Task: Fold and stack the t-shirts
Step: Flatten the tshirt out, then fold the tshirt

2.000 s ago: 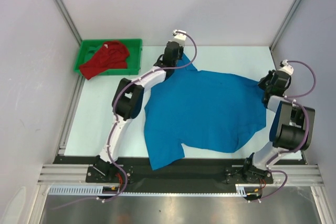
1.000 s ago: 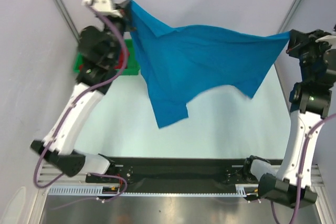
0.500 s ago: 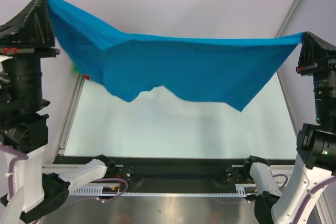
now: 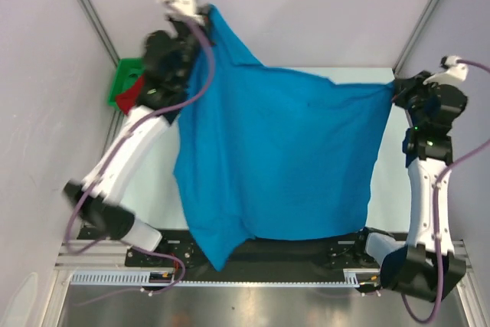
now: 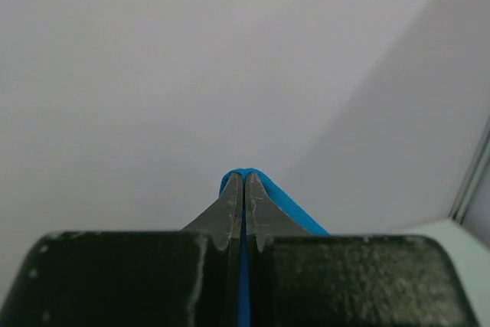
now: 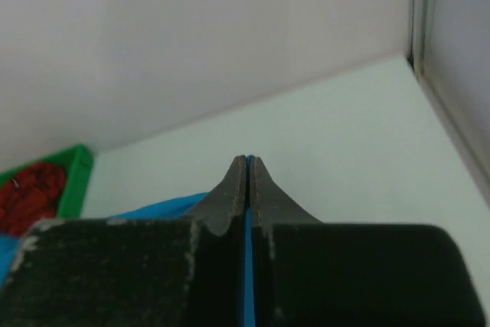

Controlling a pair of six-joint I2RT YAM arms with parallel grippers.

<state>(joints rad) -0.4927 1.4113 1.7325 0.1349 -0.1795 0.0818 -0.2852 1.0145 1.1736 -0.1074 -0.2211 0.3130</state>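
**Blue shirt hung as a sheet between two raised grippers**

Green tray (image 4: 121, 76) sits at the far left, below and outward of the left gripper (image 4: 208, 16). It holds the red shirt (image 4: 132, 96), bunched and partly hidden behind the left arm. The right wrist view shows the same tray (image 6: 77, 180) and red cloth (image 6: 29, 193) far off to the left of that gripper's fingers.

The left gripper is lifted high over the far left part of the table (image 4: 389, 189). In its wrist view the two fingers (image 5: 230, 208) are pressed together, with a thin blue edge pinched between them and a fold of cloth showing past the tips.

The blue shirt (image 4: 276, 158) hangs from this gripper and stretches rightward to the other, its top edge sloping down from left to right. Beneath both grippers it falls as a broad sheet toward the arm bases. Its lowest corner, under the left gripper's side, reaches past the near edge of the table. Whether the cloth touches the tabletop cannot be told.

The right gripper (image 4: 395, 86) is lower than the left, near the far right corner. It is clamped on the shirt's right corner, and its wrist view shows closed fingers (image 6: 264, 193) with a blue line of fabric between them.
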